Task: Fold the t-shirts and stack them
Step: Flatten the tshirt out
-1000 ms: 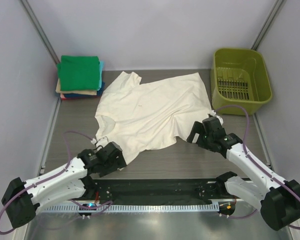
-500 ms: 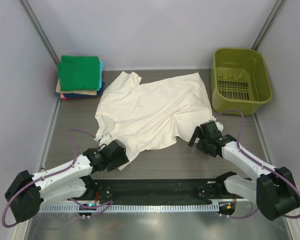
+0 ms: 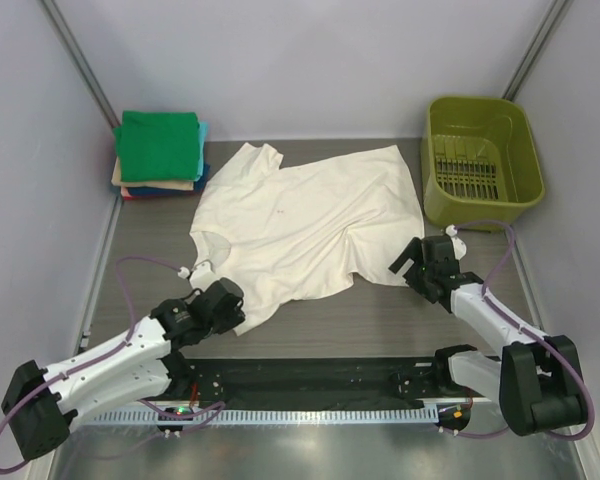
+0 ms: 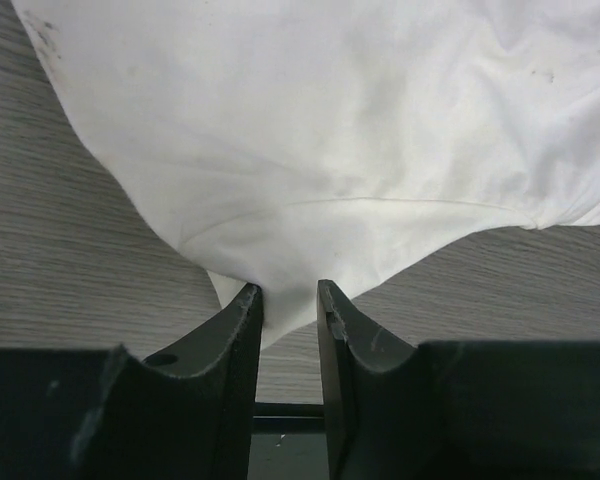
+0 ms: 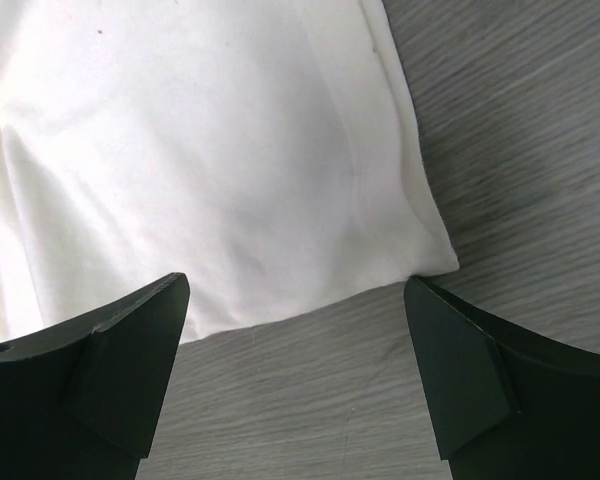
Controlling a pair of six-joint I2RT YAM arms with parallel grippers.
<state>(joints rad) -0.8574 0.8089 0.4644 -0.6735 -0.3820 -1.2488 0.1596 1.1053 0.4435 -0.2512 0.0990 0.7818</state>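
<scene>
A cream t-shirt (image 3: 300, 225) lies spread and wrinkled in the middle of the table. My left gripper (image 3: 230, 300) is at its near left corner. In the left wrist view the jaws (image 4: 290, 295) stand a narrow gap apart with that corner of the cloth (image 4: 330, 130) between the fingertips, the left one touching it. My right gripper (image 3: 412, 262) is at the shirt's near right corner. It stands wide open (image 5: 295, 300) over the near hem, with the cloth's edge between the fingertips. A stack of folded t-shirts (image 3: 160, 150), green on top, sits at the back left.
An olive-green plastic basket (image 3: 480, 160) stands at the back right, close to the shirt's right edge. White walls close in the left, right and back sides. A dark rail (image 3: 310, 385) runs along the near edge between the arm bases.
The left jaws have narrowed from wide open to a small gap round the shirt's corner. The right gripper has moved right and a little back, to the hem's corner, still wide open.
</scene>
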